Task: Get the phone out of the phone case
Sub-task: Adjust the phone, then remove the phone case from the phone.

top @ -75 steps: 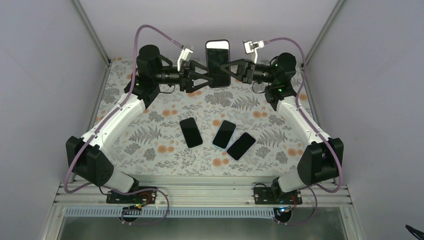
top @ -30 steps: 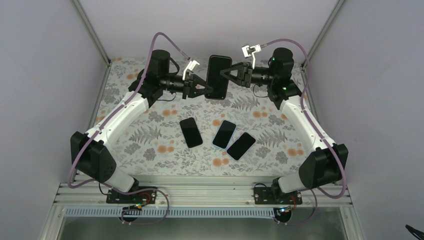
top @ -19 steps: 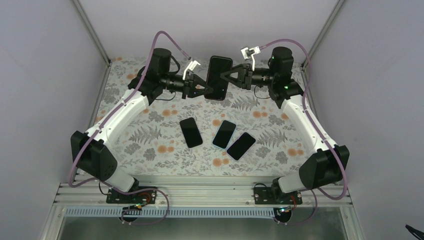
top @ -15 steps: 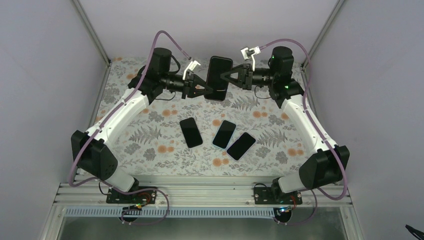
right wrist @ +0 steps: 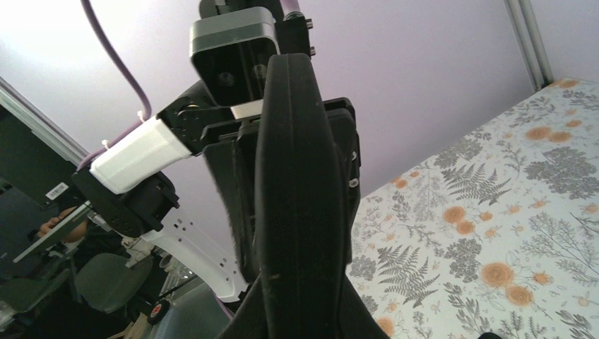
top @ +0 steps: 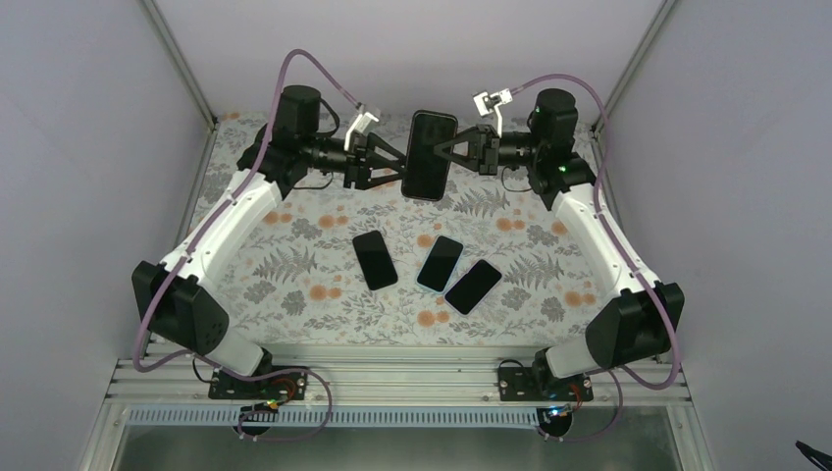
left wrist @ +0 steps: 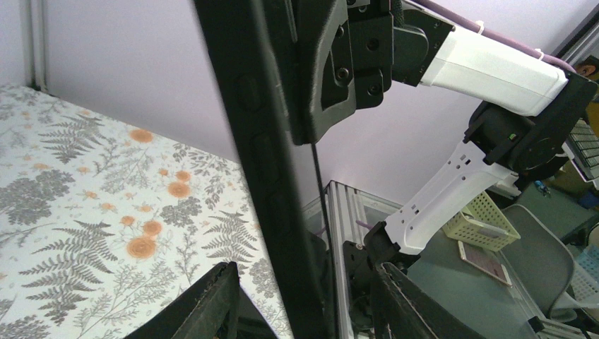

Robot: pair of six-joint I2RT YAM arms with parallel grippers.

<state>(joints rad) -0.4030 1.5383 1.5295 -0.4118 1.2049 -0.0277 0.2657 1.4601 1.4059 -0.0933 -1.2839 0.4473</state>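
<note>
**Right jaws clamped the cased phone; left jaws stood spread**

The right jaws were closed on one long edge of the cased phone (top: 429, 157), holding it up in the air with a dark face toward the overhead camera. The left jaws were spread apart and gripped nothing, and the phone's opposite, buttoned edge ran between them. Well below both pairs of jaws, three dark phone-shaped slabs (top: 440, 263) lay side by side on the floral surface (top: 294, 255).

Both arms reach high over the tabletop's far edge, wrists facing each other. Left gripper (top: 390, 169) gapes; right gripper (top: 442, 152) pinches the phone (top: 422, 177).
</note>
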